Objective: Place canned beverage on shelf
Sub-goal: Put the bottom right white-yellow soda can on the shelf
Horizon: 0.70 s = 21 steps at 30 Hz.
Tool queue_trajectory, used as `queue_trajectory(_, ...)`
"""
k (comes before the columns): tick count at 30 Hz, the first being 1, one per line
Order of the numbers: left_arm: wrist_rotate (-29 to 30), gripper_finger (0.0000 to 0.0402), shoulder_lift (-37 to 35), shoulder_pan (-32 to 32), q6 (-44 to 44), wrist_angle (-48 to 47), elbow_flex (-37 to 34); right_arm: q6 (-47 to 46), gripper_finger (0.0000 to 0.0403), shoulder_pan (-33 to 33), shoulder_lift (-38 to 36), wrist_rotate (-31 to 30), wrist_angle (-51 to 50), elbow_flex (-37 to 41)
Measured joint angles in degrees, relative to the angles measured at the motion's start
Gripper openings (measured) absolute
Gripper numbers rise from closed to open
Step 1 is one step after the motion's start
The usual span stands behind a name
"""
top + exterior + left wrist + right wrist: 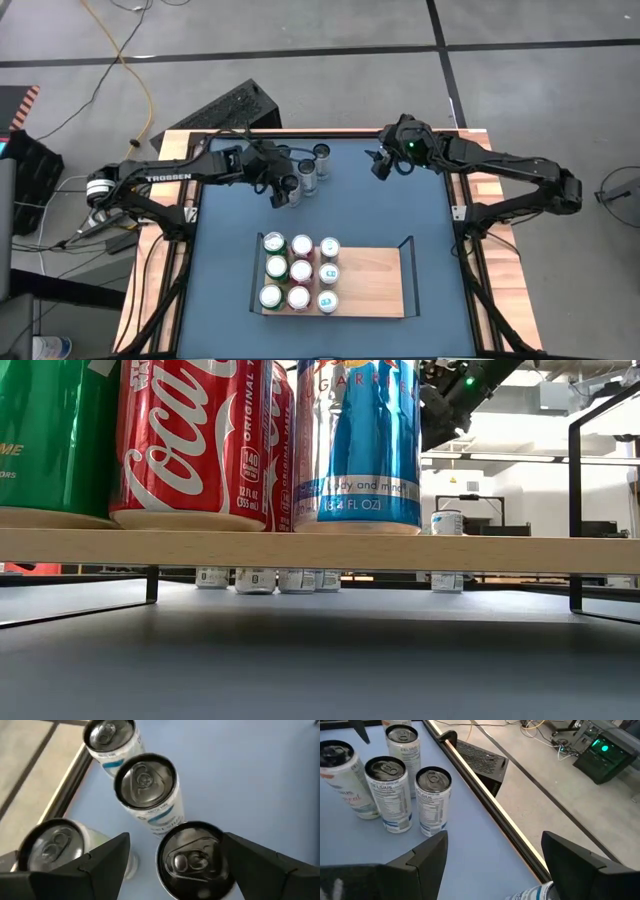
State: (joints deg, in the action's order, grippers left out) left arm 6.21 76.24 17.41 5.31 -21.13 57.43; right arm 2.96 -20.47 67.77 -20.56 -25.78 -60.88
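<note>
Three Coca-Cola cans (pixel 195 445) sit shelved; left gripper (pixel 172 865) gapes around a black-topped can (pixel 192 860), Celsius cans (pixel 387 792) beside.

The shelf (pixel 300 548) is made of light, matt wood with visible grain, closed at its short ends by thin black metal rails (pixel 411 262), while the desk (pixel 380 210) is covered in a smooth, matt blue surface edged with light-wood strips. The cans on the shelf (pixel 195 440) are of glossy printed metal, and the loose cans (pixel 145 782) are topped with dark, glossy lids. The fingers of the left claw (pixel 172 865) are seen as dark, matt plastic.
</note>
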Motion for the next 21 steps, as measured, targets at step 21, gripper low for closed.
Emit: queue_trajectory(21, 9.54, 0.0304, -1.13, -5.14, -6.46, -2.58, 0.13, 0.02, 0.0306, -0.46, 0.0, 1.31, -1.24, 0.0)
